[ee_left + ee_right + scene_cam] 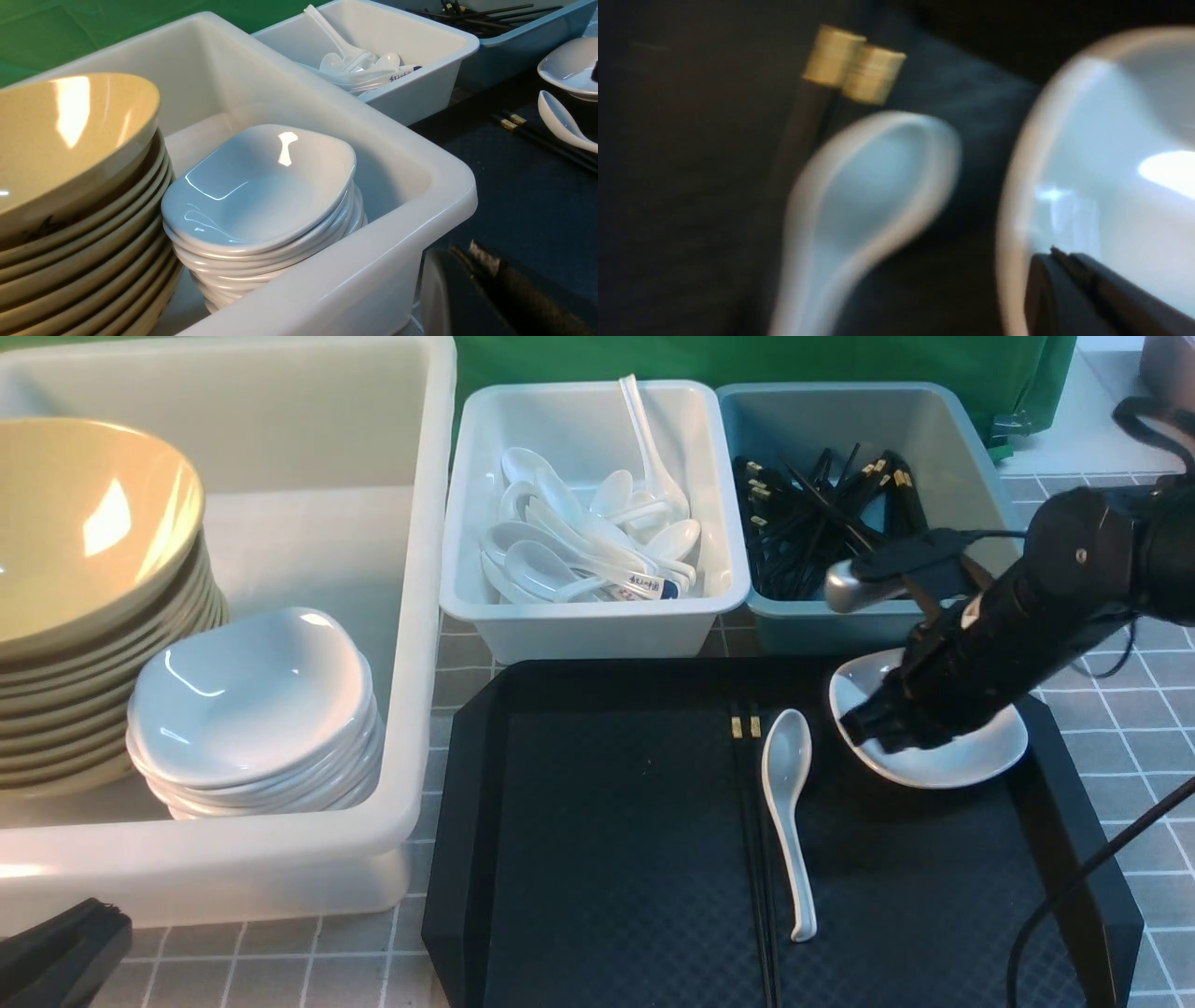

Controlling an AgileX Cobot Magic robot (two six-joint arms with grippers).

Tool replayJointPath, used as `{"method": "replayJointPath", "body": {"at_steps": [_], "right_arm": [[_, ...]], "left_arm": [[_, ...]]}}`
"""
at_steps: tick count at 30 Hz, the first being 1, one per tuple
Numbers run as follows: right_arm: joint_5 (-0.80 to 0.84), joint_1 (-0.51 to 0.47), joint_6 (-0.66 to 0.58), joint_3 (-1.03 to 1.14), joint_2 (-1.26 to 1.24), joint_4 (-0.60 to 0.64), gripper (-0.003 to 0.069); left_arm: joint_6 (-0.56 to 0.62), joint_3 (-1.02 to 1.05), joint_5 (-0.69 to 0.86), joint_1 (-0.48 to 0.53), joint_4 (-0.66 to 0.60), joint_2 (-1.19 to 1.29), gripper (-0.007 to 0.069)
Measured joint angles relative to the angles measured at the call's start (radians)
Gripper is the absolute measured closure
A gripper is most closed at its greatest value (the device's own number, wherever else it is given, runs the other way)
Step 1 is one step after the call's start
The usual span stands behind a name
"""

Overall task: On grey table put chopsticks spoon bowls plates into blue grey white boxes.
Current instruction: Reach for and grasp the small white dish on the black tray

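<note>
One white plate (pixel 971 756) (pixel 1111 140) lies at the far right of the black tray (pixel 607 849). My right gripper (pixel 854 728) (pixel 1052 254) is shut, its tips just inside the plate's left rim; no rim shows between them. Left of the plate lie a white spoon (pixel 787 775) (pixel 873 186) and the black chopsticks (pixel 754 859) (pixel 808 121). The large white box (pixel 411 616) holds stacked yellow bowls (pixel 84 551) and stacked plates (pixel 252 700). My left gripper (pixel 56 952) (pixel 472 252) is shut and empty beside that box's near corner.
Behind the tray stand a grey-white box (pixel 597 625) full of spoons and a blue box (pixel 971 467) full of chopsticks. The grey table (pixel 1130 709) shows to the right of the tray. A black cable (pixel 1083 877) crosses the tray's right edge.
</note>
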Motion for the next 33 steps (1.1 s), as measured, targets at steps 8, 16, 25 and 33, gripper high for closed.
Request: {"method": "replayJointPath", "body": {"at_steps": [8,16,25,33], "right_arm": [[0.061,-0.026,-0.119,-0.019,0.003,0.143,0.0524],[0.043,-0.116,-0.108,-0.031,0.034,0.126,0.0455],[0.150,-0.040,-0.245,-0.052,0.090,0.310,0.0432],[0.168,-0.122,-0.093,-0.122,0.013,0.076,0.0318]], "left_arm": [[0.000,0.000,0.000,0.000,0.003,0.000,0.0633],[0.000,0.000,0.000,0.000,0.004,0.000,0.0633],[0.000,0.000,0.000,0.000,0.007,0.000,0.0633],[0.000,0.000,0.000,0.000,0.011,0.000,0.0633]]}}
